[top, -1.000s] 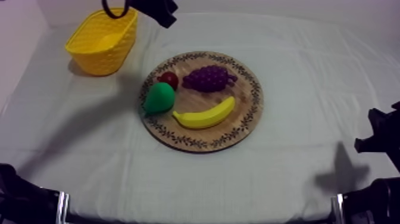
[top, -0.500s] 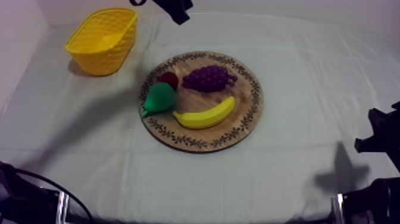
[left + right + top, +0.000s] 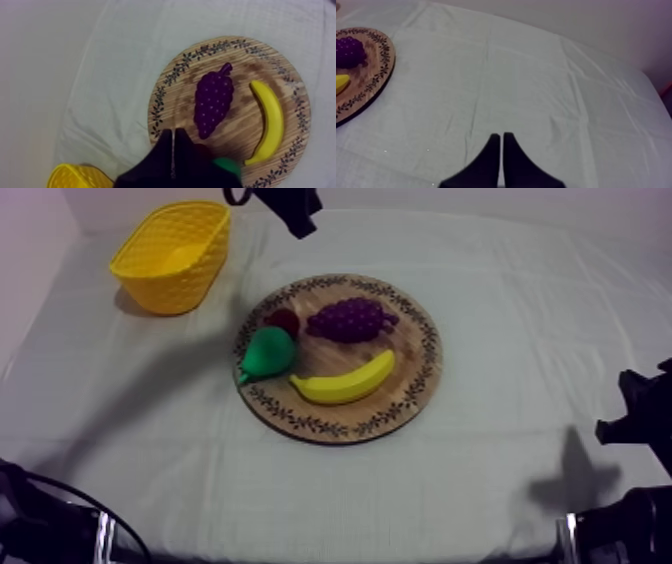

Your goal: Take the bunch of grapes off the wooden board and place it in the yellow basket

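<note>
From my left wrist, my left end effector (image 3: pixel 173 132), black fingers pressed together, hides most of the green toy pear (image 3: pixel 226 165) and part of the small red fruit (image 3: pixel 202 148). The yellow woven basket (image 3: pixel 75 176) is cut by the edge. From my right wrist, the round patterned wooden board (image 3: pixel 378 70), purple bunch of grapes (image 3: pixel 348 50) and yellow banana (image 3: pixel 340 82) are cut off too.

purple grapes (image 3: pixel 350 319) flat on wooden board (image 3: pixel 412 373) | yellow basket (image 3: pixel 165 283) upright, apart

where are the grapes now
Top view: the bunch of grapes lies on the wooden board, right of the small red fruit, beyond the banana.
</note>
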Robot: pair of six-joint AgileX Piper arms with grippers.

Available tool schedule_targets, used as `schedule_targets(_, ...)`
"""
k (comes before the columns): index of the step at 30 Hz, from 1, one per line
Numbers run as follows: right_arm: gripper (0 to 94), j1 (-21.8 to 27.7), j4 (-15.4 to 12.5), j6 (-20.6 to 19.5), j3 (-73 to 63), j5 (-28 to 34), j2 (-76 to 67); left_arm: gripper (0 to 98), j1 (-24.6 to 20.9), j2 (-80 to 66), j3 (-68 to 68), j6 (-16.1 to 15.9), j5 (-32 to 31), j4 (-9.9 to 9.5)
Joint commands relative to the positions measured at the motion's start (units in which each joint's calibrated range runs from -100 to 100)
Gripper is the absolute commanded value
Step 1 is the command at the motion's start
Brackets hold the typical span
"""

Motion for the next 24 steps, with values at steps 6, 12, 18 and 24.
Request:
schedule_targets(6, 0.2, 0.02, 0.0, 0.01, 0.04, 0.0, -0.02, 61.4, -0.04, -0.71, 4.11, -4.65, -1.97, 1.58)
schedule_targets(12, 0.2, 0.02, 0.0, 0.01, 0.04, 0.0, -0.02, 85.8, -0.19, -1.15, 7.69, -5.7, -3.06, 1.93)
schedule_targets(18, 0.2, 0.02, 0.0, 0.01, 0.04, 0.0, -0.02, 88.7, -0.23, -1.44, 9.19, -5.7, -3.46, 2.18)
schedule_targets(24, 0.2, 0.02, 0.0, 0.01, 0.04, 0.0, -0.02, 87.7, 0.5, -0.73, 10.92, -5.48, -5.5, 2.28)
